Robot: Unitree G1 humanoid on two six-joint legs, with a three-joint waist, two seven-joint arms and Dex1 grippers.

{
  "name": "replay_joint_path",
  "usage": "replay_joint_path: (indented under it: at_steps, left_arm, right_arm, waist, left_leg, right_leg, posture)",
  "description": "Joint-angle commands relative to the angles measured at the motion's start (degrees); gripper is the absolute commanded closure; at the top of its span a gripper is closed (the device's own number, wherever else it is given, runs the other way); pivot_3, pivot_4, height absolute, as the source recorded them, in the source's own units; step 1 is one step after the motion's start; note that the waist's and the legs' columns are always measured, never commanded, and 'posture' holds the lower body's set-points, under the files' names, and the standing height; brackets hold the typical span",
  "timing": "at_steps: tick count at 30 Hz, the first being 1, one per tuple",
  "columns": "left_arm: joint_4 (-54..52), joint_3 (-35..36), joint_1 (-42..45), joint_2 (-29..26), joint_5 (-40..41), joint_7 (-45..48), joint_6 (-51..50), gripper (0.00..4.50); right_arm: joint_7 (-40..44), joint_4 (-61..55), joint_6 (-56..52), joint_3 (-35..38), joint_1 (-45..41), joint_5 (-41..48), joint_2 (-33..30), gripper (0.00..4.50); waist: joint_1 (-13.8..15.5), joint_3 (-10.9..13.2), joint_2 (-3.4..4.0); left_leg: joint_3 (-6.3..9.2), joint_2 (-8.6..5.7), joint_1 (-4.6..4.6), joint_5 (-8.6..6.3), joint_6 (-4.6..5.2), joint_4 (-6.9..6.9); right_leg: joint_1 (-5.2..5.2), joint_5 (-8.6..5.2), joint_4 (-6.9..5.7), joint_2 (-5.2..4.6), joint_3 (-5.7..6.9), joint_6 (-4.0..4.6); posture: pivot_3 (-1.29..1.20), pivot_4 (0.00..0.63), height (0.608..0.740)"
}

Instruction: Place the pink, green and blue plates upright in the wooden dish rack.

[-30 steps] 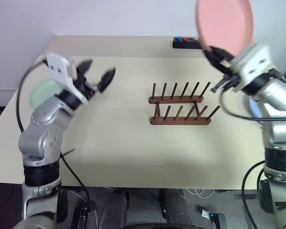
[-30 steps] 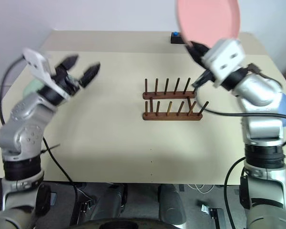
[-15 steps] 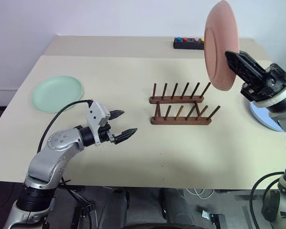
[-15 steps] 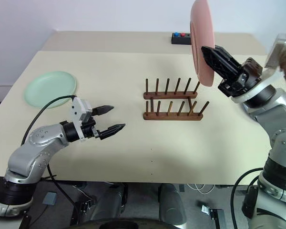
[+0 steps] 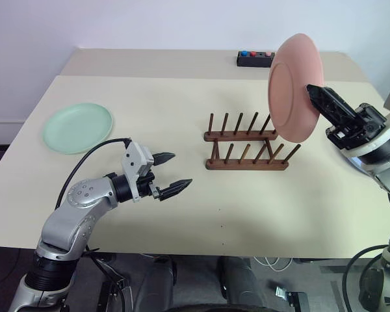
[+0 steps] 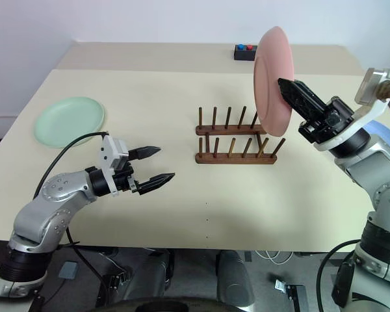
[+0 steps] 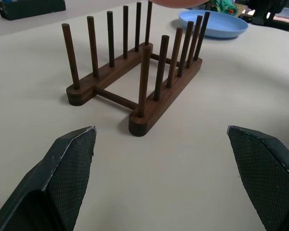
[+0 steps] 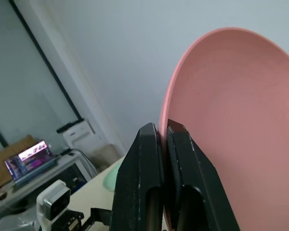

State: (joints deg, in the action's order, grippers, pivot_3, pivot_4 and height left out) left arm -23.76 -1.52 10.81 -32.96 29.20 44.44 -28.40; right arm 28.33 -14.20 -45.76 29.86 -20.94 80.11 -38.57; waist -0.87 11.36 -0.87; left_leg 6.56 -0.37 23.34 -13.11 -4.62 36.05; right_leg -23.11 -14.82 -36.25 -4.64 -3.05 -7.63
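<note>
The pink plate [image 5: 291, 88] stands nearly upright in the air, just above the right end of the wooden dish rack [image 5: 247, 147], its lower edge close to the pegs. My right gripper [image 5: 311, 90] is shut on its rim, as the right wrist view confirms with the fingers [image 8: 149, 178] pinching the pink plate [image 8: 231, 120]. The green plate [image 5: 78, 127] lies flat at the table's left. The blue plate [image 7: 213, 24] lies flat beyond the rack's right end. My left gripper [image 5: 181, 170] hovers low over the table left of the rack [image 7: 135, 82], open and empty.
A black box with coloured buttons [image 5: 255, 58] sits at the table's far edge behind the rack. Bare table [image 5: 182, 104] stretches between the green plate and the rack, and in front of the rack.
The right gripper rolled the pink plate from face-on to nearly edge-on and swung it toward the rack's right end. The left arm dropped from a raised pose to low over the table, then held still.
</note>
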Motion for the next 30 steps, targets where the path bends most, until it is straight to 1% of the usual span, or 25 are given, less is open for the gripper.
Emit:
replay_joint_path:
  at_steps: [1,7,16,25,28,29,30]
  left_arm:
    - [-1.7,0.1,-0.1,0.0,-0.1,0.2,0.8,0.03]
    - [-1.7,0.0,-0.2,0.0,-0.4,0.1,0.9,0.03]
    - [-1.2,0.1,0.0,0.0,-0.9,0.2,0.9,0.03]
    - [-1.1,0.0,0.1,0.1,-1.4,0.1,0.8,0.03]
    - [-1.1,0.1,0.1,0.1,-1.4,0.1,0.7,0.00]
    - [-1.1,0.1,0.1,0.0,-1.4,0.1,0.7,0.00]
    - [-1.2,0.1,0.1,0.0,-1.4,0.1,0.7,0.00]
  right_arm:
    - [-0.7,0.6,1.3,2.3,-0.8,1.6,0.1,4.50]
    - [-1.0,1.4,1.5,2.0,0.0,0.7,0.4,4.50]
    - [-3.3,3.9,0.8,3.7,0.6,3.9,1.7,4.50]
    - [-3.8,4.7,0.6,3.1,1.8,3.5,2.3,4.50]
    - [-4.2,5.1,0.9,3.1,1.7,3.1,2.5,3.54]
    - [-4.4,5.1,1.1,3.1,1.7,2.7,2.5,3.00]
    - [-4.6,5.1,1.4,3.1,1.7,2.3,2.5,2.60]
  waist:
    - [0.0,0.0,0.00]
    - [0.0,0.0,0.01]
    - [0.0,0.0,0.02]
    - [0.0,0.0,0.04]
    - [0.0,0.0,0.04]
    - [0.0,0.0,0.04]
    - [0.0,0.0,0.04]
  left_leg:
    - [0.00,0.00,0.00,0.00,0.00,0.00]
    - [0.00,0.00,0.00,0.00,0.00,0.00]
    - [0.00,0.00,0.00,0.00,0.00,0.00]
    - [0.00,0.00,0.00,0.00,0.00,-0.01]
    - [0.00,0.00,0.00,0.00,0.00,0.00]
    - [0.00,0.00,0.00,0.00,0.00,0.00]
    - [0.00,0.00,0.00,0.00,0.00,0.00]
  right_leg:
    - [0.00,0.00,0.00,0.00,0.00,0.00]
    - [0.00,0.00,0.00,0.00,0.00,-0.01]
    - [0.00,0.01,0.00,0.00,0.00,-0.02]
    - [0.00,0.03,0.00,0.01,0.00,-0.06]
    - [0.00,0.03,0.00,0.01,0.00,-0.06]
    - [0.00,0.03,0.00,0.01,0.00,-0.05]
    - [0.00,0.03,0.00,0.00,0.00,-0.06]
  posture:
    - [0.00,0.150,0.734]
    - [0.00,0.150,0.734]
    - [0.00,0.150,0.734]
    - [0.00,0.150,0.734]
    - [0.00,0.150,0.734]
    - [0.00,0.150,0.734]
    - [0.00,0.150,0.734]
